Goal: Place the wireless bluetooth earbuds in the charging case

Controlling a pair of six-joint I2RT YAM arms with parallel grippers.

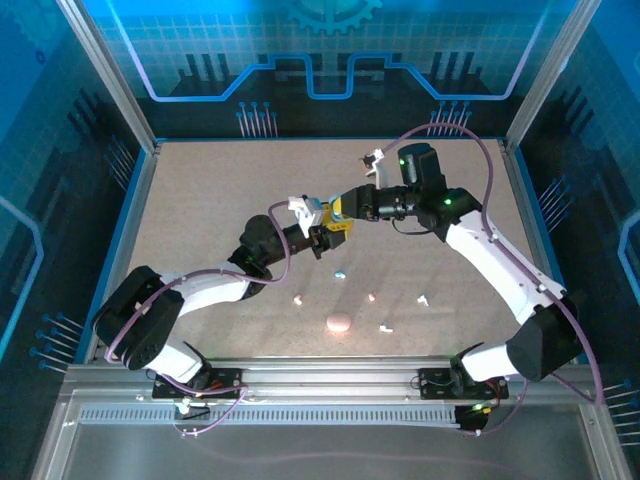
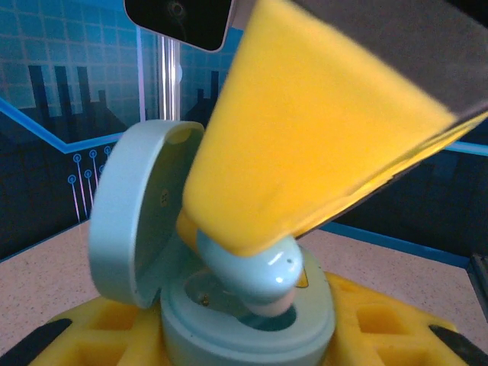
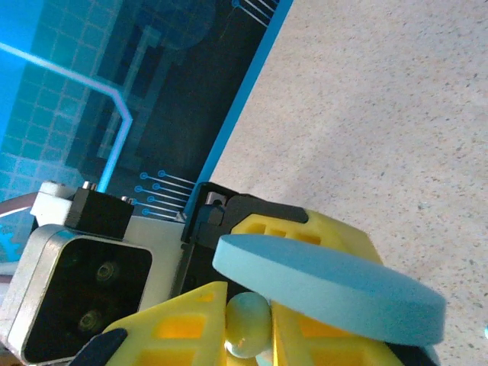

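One glossy lt-blue earbud [image 2: 263,278] clenched in right tool [image 1: 340,210]; left tool [image 1: 330,232] grips open case [image 2: 191,328].

A speckled beige worktop [image 1: 220,200] is edged by a blue border strip [image 1: 130,215]. Aluminium frame posts [image 1: 105,70] rise at its far corners before glossy blue circuit-patterned wall panels [image 1: 330,50]. A metal rail [image 1: 320,372] crosses the near edge.

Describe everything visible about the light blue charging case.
The charging case is smooth, light blue plastic, rounded like a pebble. Its lid stands hinged open at one side. The left gripper clamps its base between yellow fingers; the right gripper holds a matching earbud at its socket.
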